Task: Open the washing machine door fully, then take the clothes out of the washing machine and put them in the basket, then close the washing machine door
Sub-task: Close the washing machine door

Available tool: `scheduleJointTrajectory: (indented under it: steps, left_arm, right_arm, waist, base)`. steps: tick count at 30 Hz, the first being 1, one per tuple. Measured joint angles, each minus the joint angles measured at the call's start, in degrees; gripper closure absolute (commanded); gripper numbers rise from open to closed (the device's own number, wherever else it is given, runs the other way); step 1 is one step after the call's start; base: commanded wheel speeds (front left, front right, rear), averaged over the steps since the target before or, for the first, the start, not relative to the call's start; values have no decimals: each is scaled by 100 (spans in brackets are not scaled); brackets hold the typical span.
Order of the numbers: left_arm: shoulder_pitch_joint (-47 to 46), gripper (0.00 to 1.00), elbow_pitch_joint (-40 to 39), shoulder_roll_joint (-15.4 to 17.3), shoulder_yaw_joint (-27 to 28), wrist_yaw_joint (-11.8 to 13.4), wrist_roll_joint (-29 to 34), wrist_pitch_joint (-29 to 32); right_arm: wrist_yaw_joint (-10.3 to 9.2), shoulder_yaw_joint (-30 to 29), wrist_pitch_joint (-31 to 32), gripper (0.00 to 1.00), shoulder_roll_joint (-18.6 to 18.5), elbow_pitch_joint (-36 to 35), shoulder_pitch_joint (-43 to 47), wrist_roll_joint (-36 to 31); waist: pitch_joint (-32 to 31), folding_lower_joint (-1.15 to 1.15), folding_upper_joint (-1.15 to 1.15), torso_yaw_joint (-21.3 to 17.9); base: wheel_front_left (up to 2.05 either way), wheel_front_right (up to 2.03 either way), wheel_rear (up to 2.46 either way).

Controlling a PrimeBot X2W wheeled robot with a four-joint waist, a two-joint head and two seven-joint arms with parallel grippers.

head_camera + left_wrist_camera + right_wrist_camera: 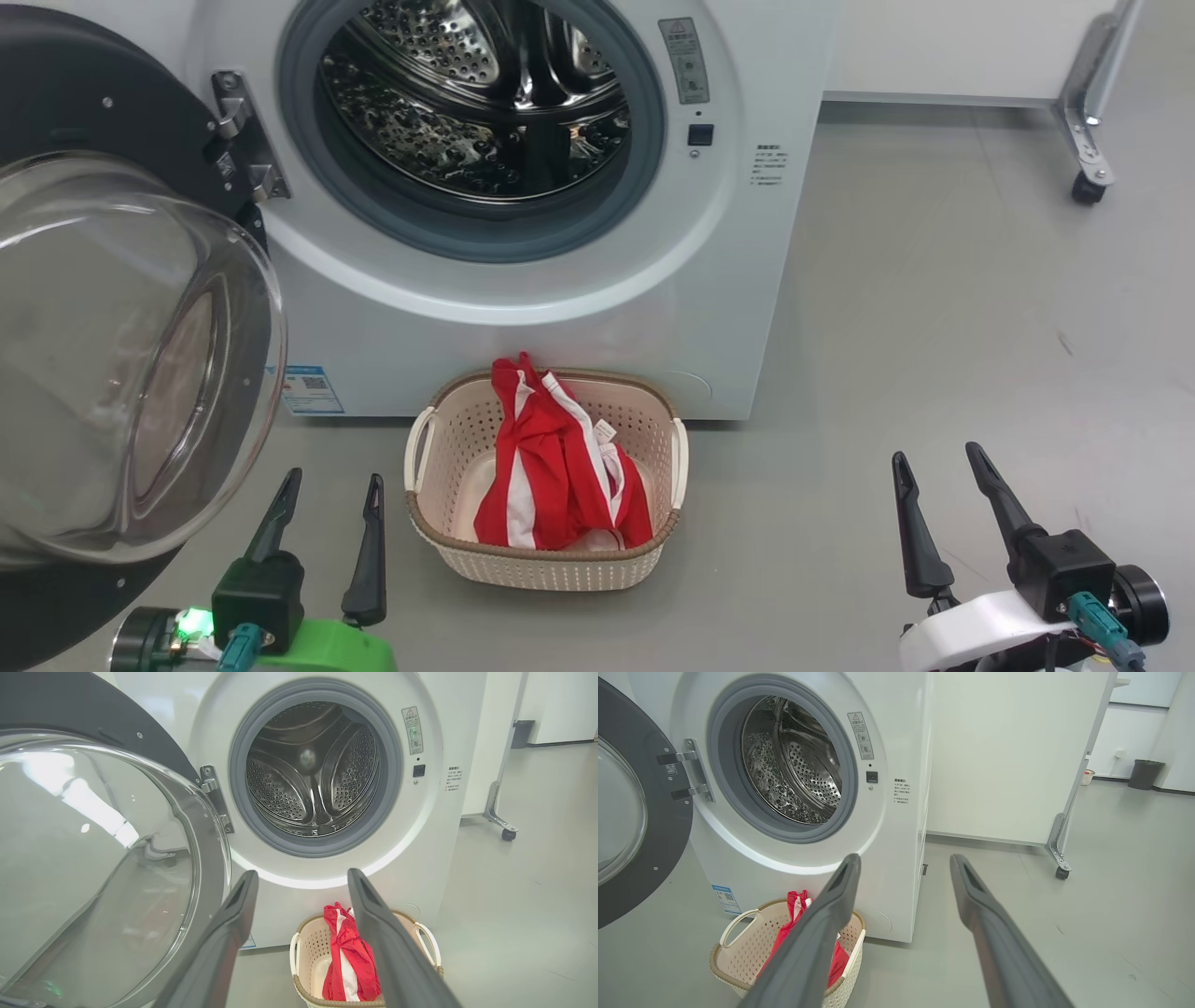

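In the head view, the washing machine (560, 280) is standing on the grey floor (934, 327) with its door (121, 355) hanging wide open at the left, and its steel drum (476, 103) is glinting inside the grey seal. The basket (551, 560) is sitting on the floor just in front of the machine, and the red-and-white clothes (551, 467) are lying heaped inside it, one end poking above the rim. The left hand (334, 476) is hovering beside the basket, fingers spread, gripping nothing. The right hand (935, 452) is hovering well apart from the basket, likewise spread. In the left wrist view, the spread fingers are framing the basket and clothes below the drum opening. In the right wrist view, the parted fingers are pointing toward the machine's right front corner, one crossing in front of the basket.
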Motion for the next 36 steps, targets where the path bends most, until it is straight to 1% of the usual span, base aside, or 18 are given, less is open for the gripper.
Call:
scheduleJointTrajectory:
  steps: [9,27,32,36]
  left_arm:
    - [1,0,-16,-8,42,1,22,0]
    - [0,0,-13,-35,70,9,22,-9]
    - [1,0,-15,-42,175,9,20,-10]
    - [8,0,-21,-44,263,10,0,-43]
  right_arm:
    - [1,25,0,0,0,-67,2,10]
    - [1,32,0,0,-5,-121,2,10]
    - [1,104,52,0,5,-123,0,8]
    - [3,187,62,0,23,-122,-4,0]
  waist:
    - [37,0,0,625]
    - [118,0,0,2013]
    - [130,0,0,2298]
    - [142,0,0,2406]
  base:
    - [0,0,0]
    - [0,0,0]
    - [0,0,0]
    - [0,0,0]
